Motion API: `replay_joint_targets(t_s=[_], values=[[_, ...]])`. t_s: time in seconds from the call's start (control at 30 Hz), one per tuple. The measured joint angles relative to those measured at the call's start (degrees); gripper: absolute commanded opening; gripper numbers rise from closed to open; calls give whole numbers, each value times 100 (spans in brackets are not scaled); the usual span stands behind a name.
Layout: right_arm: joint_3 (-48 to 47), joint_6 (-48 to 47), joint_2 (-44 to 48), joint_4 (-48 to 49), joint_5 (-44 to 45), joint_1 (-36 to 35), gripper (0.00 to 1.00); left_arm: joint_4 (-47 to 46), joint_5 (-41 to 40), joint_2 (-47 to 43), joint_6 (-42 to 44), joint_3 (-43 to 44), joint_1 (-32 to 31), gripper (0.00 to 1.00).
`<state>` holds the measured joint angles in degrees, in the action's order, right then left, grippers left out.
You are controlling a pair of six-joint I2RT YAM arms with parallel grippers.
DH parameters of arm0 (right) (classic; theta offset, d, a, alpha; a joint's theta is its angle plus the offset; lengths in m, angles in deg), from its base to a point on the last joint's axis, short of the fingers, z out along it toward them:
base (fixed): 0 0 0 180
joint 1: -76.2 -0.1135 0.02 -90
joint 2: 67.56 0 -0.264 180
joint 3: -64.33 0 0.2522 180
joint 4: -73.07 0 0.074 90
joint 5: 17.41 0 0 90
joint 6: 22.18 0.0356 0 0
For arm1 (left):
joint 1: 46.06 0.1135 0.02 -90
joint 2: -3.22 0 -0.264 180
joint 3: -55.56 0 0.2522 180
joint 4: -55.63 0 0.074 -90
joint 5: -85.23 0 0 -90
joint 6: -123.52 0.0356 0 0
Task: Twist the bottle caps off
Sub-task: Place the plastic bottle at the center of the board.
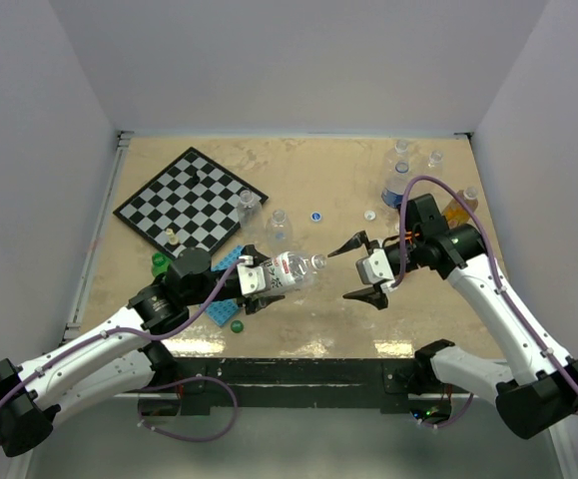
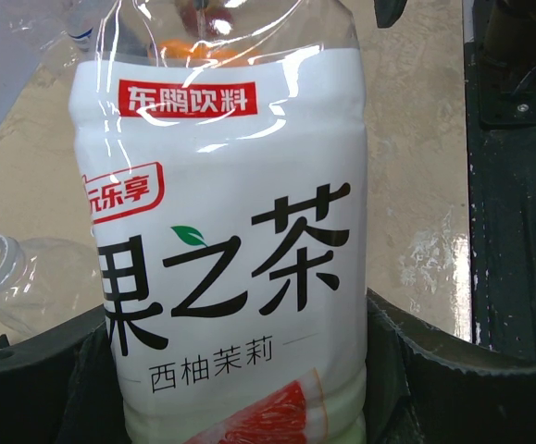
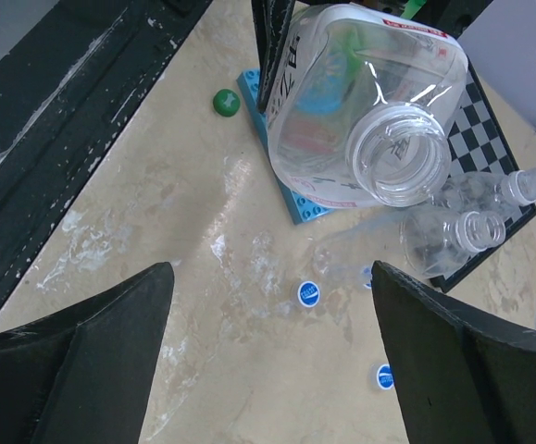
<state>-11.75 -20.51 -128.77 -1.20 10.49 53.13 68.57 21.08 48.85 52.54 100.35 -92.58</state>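
My left gripper (image 1: 252, 278) is shut on a labelled bottle (image 1: 287, 269) and holds it on its side above the table, neck pointing right. In the left wrist view its white label (image 2: 221, 231) fills the frame between my dark fingers (image 2: 434, 370). In the right wrist view the bottle's neck (image 3: 397, 157) is open, with no cap on it. My right gripper (image 1: 358, 269) is open and empty just right of the neck, jaws wide apart (image 3: 269, 273). Two blue caps (image 3: 309, 293) (image 3: 385, 375) and a green cap (image 3: 225, 102) lie loose on the table.
A chessboard (image 1: 191, 200) lies at the back left, with clear capless bottles (image 1: 279, 225) (image 3: 453, 231) beside it. Several bottles (image 1: 398, 185), one of orange drink (image 1: 458, 210), stand at the back right. A blue brick plate (image 3: 286, 185) lies under the held bottle. Green caps (image 1: 159, 262) (image 1: 237, 323) lie near the left arm.
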Motion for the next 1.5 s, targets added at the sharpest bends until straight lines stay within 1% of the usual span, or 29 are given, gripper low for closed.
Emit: replay_joint_targets(t_s=[0.27,0.63,0.97,1.5], values=[[0,44,48,2,-63,0,98,0,17,0,0,0,0,0],[0,105,48,9,-66,0,98,-39,46,0,0,0,0,0],[61,570,48,210,-109,0,98,-39,52,0,0,0,0,0],[190,846,48,295,-212,0,98,-37,57,0,0,0,0,0]])
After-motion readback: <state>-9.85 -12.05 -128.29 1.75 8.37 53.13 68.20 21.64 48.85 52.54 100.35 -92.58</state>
